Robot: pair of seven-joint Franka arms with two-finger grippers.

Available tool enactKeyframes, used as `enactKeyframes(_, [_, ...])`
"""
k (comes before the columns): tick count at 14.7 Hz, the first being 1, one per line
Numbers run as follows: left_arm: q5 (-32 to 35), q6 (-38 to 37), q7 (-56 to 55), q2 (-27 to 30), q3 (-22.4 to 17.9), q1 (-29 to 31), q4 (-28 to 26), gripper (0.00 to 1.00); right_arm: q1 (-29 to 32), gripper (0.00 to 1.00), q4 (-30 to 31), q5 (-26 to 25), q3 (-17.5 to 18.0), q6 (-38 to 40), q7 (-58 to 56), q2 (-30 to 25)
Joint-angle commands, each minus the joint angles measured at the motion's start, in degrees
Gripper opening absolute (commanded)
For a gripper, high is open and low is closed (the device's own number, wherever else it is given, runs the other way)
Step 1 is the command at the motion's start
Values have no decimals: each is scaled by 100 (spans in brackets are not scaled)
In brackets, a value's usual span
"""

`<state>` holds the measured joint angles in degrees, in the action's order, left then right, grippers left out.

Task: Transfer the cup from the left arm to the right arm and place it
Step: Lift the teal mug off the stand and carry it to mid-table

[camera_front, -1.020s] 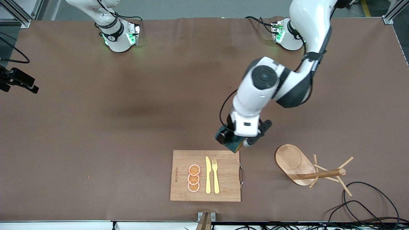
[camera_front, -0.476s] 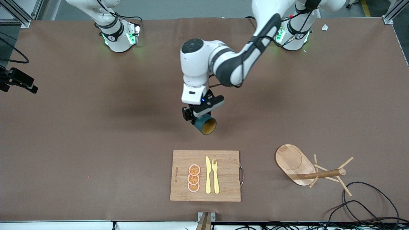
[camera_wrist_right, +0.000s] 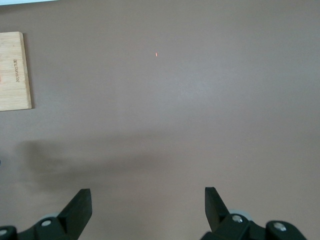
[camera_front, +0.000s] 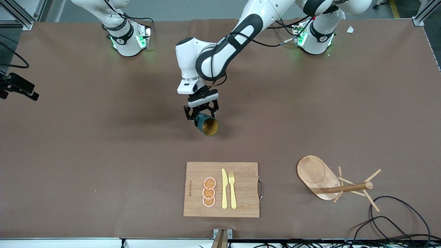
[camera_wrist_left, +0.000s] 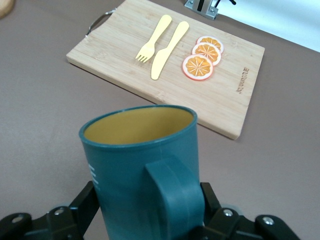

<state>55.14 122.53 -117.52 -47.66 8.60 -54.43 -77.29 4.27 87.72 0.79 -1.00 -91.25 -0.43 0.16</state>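
- A brown mat (camera_front: 103, 144) is covering the whole table; grey floor and aluminium frame posts are showing past the edge where the arm bases stand.
- A bamboo cutting board (camera_front: 241, 206) is lying near the front-camera edge of the table, carrying three orange slices (camera_front: 209, 192), a yellow knife (camera_front: 224, 188) and a yellow fork (camera_front: 232, 189) side by side.
- A wooden mug tree (camera_front: 339, 184) with an oval base is lying tipped over, toward the left arm's end of the table from the board; black cables (camera_front: 396, 213) are trailing just beside it.
- The left arm is reaching from its base across the table middle, and the left gripper (camera_front: 201, 115) is hanging over bare mat between the bases and the board.
- The cup (camera_front: 207, 125) is sitting clamped between the left gripper's fingers, off the table, tilted so that its mustard inside is facing the front camera.
- In the left wrist view the cup (camera_wrist_left: 145, 175) is filling the foreground, its handle turned toward the camera, one finger (camera_wrist_left: 85, 205) pressing on each side of its body.
- The right gripper (camera_wrist_right: 147, 200) is waiting above bare mat with its fingers spread wide apart, gripping nothing.
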Motion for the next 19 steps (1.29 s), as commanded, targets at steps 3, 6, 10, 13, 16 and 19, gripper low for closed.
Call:
enactKeyframes(3, [1173,-650,-772,-366,-69,-436,-14,78,188,100,52,-71,117,116,-71,-87])
enactKeyframes(6, [1648,-1037,-903,-753,-77,-761,3,78,180,100,52,-9,126,213,-211,-78])
enactKeyframes(10, [2194,-1371,-1238,-876,-69,-823,-32,83,188,100,61,114,135,204,-229,-78])
enactKeyframes(13, [2352,-1416,-1247,-1000,-60,-920,-58,99,197,100,70,114,126,222,-238,-78])
enactKeyframes(16, [2291,-1416,-1273,-956,-7,-999,-58,100,206,100,70,114,117,222,-247,-78])
enactKeyframes(19, [1871,-1634,-1274,-825,2,-1262,-32,100,206,100,70,105,117,231,-238,-78])
